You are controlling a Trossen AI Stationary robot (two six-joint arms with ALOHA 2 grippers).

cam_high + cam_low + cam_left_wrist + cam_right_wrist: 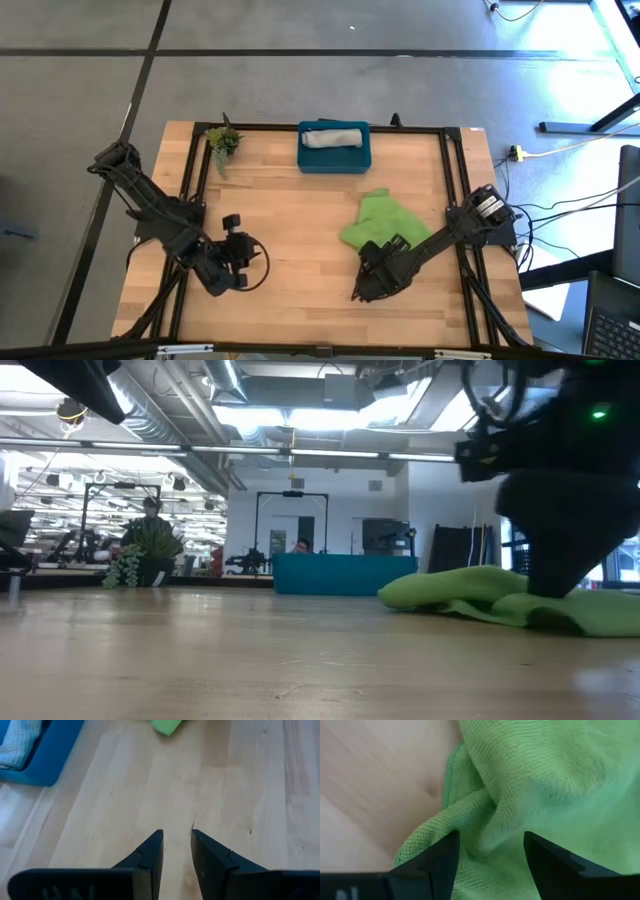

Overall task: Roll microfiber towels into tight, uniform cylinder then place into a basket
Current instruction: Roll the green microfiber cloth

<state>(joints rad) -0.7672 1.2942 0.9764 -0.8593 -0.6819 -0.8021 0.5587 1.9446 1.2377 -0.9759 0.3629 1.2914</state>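
Note:
The lime green towel (pixel 381 220) lies crumpled on the table right of centre, with loose folds (pixel 470 592). My right gripper (pixel 378 262) is open and points steeply down over the towel's near part, its two fingers either side of a raised fold (pixel 482 815). The grey towel (pixel 333 137) lies rolled inside the teal basket (pixel 335 162) at the far middle of the table. My left gripper (pixel 238 268) hangs open over bare wood (pixel 177 840) at the near left and holds nothing. My right gripper (pixel 490 842) comes at the green towel from above, slanting, near the towel's hemmed edge (pixel 447 780). In the low view its lower end (pixel 560 585) reaches down to the cloth. Whether the fingertips touch the towel, I cannot tell.
A small potted plant sprig (pixel 222 140) stands at the far left beside the basket. A black frame rail (pixel 190 170) borders the wooden top. Bare wood (pixel 300 230) lies between the two grippers.

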